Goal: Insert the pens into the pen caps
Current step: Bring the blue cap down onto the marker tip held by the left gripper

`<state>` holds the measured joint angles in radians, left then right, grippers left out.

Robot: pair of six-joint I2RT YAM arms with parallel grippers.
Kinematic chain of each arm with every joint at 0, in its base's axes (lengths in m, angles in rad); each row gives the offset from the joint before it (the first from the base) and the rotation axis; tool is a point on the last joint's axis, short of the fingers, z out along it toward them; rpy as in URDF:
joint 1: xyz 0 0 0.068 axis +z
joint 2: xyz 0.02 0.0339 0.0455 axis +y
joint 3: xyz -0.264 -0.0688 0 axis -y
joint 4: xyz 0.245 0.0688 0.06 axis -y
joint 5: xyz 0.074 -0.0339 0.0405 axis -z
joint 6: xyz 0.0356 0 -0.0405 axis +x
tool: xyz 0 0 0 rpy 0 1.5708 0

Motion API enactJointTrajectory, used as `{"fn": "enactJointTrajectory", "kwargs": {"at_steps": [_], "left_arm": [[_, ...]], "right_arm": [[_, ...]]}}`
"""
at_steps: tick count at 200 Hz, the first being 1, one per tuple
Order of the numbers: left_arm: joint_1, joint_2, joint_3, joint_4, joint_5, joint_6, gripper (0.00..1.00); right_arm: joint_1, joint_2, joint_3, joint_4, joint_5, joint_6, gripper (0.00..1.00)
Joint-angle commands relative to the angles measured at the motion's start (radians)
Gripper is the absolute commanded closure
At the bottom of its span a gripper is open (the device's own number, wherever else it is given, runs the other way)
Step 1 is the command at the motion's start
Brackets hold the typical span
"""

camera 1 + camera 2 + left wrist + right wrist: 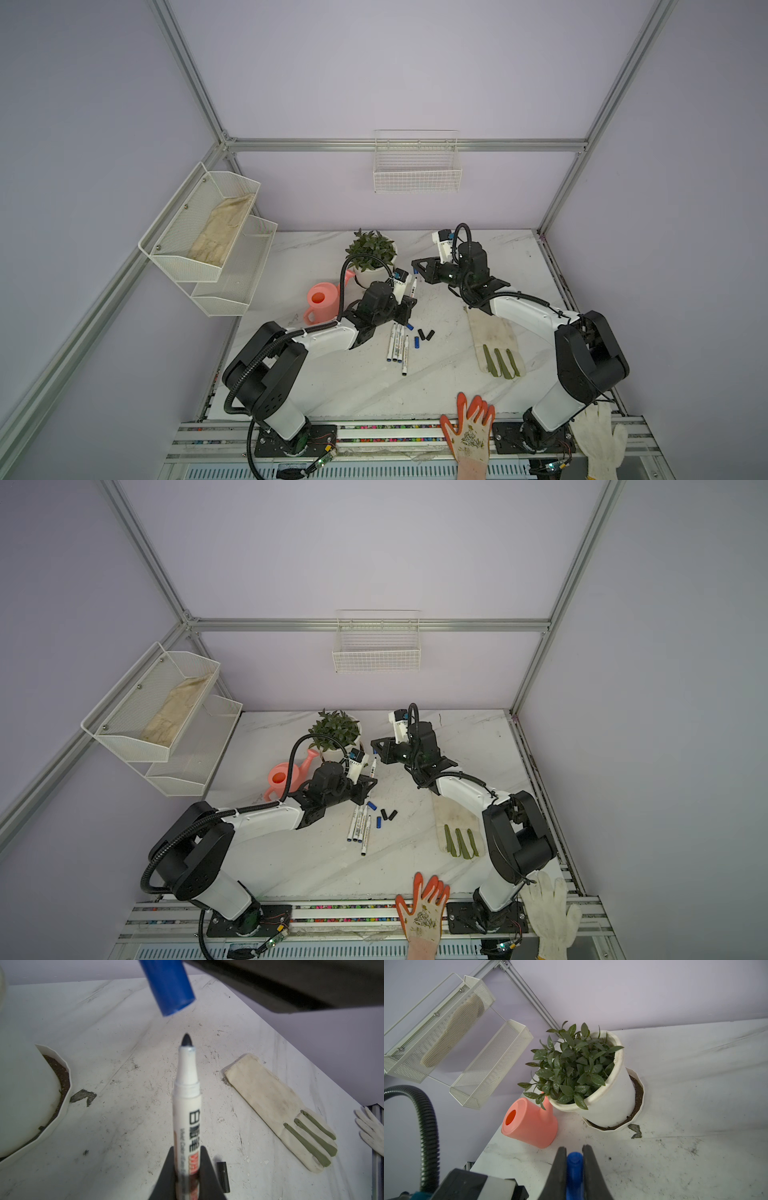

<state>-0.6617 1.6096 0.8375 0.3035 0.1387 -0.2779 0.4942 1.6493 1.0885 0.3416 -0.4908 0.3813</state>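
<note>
My left gripper (187, 1159) is shut on a white pen (187, 1093), whose dark tip points at the open end of a blue pen cap (170, 985) a short way off. My right gripper (574, 1150) is shut on that blue cap (574, 1167). In both top views the pen (413, 286) and the cap (415, 272) meet above the table's middle, beside the plant. Several more pens (397, 343) lie side by side on the table. Next to them lie two blue caps (416, 341) and two black caps (427, 334).
A white plant pot (372, 253) and a pink watering can (322, 301) stand behind my left arm. A beige glove (494, 340) lies right of the caps. An orange glove (469, 428) and a white glove (598, 436) rest on the front rail.
</note>
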Motion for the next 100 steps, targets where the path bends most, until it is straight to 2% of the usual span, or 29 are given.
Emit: {"fn": "enactJointTrajectory", "kwargs": {"at_steps": [1, 100], "left_arm": [[-0.002, -0.031, -0.003, 0.059, -0.015, -0.012, 1.0], [0.004, -0.025, -0.015, 0.111, -0.026, -0.04, 1.0]], "right_arm": [[0.007, -0.018, -0.006, -0.014, -0.009, -0.018, 1.0], [0.016, -0.025, -0.017, -0.036, -0.051, -0.035, 1.0]]}}
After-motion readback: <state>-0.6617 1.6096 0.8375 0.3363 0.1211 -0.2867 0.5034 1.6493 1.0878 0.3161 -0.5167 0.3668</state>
